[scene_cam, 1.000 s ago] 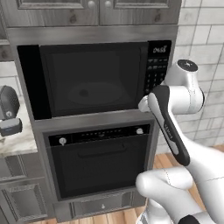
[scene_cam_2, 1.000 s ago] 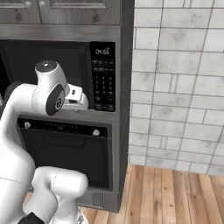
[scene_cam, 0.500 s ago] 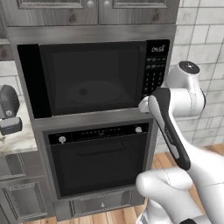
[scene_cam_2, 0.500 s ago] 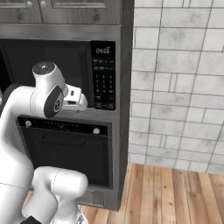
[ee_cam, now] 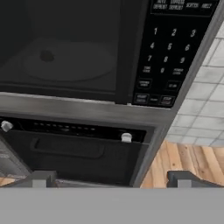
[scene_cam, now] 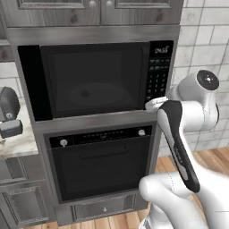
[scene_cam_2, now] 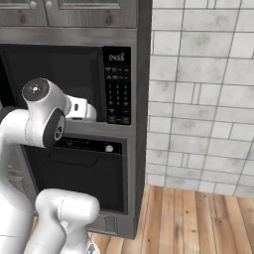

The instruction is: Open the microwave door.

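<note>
Since 1 second ago the hand [ee_cam: 109,179] has drawn slightly back from the microwave [scene_cam: 96,80], fingers apart and holding nothing. Its microwave door [scene_cam: 85,80] sits shut above the oven [scene_cam: 100,163], handle [ee_cam: 127,52] just left of the keypad [ee_cam: 168,52].

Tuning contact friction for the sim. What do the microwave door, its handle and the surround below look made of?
Microwave door: glossy black, looks like tinted glass or plastic; the turntable shows dimly through it. Handle: a black vertical bar, probably plastic, though the finish is hard to tell. Surround: grey with streaked highlights, seemingly brushed metal. All rendered, so the looks only hint.
</note>
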Motion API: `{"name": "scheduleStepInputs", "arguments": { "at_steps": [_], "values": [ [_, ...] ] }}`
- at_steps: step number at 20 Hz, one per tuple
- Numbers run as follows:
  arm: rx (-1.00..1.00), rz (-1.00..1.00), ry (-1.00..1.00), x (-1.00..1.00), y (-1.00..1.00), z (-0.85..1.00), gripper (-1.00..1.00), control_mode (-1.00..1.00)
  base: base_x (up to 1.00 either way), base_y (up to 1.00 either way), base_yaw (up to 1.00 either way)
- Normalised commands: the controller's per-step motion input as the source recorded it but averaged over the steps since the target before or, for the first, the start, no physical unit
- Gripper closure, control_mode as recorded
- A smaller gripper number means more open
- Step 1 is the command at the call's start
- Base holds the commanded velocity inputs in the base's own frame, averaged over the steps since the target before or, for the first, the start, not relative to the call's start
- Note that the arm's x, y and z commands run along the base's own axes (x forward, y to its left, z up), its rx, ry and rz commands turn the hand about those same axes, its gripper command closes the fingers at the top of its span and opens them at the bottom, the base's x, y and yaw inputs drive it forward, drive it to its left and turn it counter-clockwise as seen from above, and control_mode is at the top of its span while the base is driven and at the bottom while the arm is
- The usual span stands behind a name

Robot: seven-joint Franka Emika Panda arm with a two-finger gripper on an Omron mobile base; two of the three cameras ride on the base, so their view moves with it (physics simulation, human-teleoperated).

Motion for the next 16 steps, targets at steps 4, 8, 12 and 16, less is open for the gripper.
{"name": "scheduleStepInputs", "arguments": {
  "at_steps": [4,8,12,16],
  "values": [
    [0.00,0.00,-0.33,0.04,-0.02,0.31,-1.00,-1.00,0.00,0.00,0.00],
    [0.00,-0.06,-0.29,0.36,-0.02,0.26,-1.00,-1.00,0.00,0.00,0.00],
    [0.02,-0.11,-0.14,0.53,-0.01,0.39,-1.00,-1.00,0.00,0.00,0.00],
    [0.01,-0.05,-0.02,0.46,0.00,0.32,-1.00,-1.00,0.00,0.00,0.00]
  ]
}}
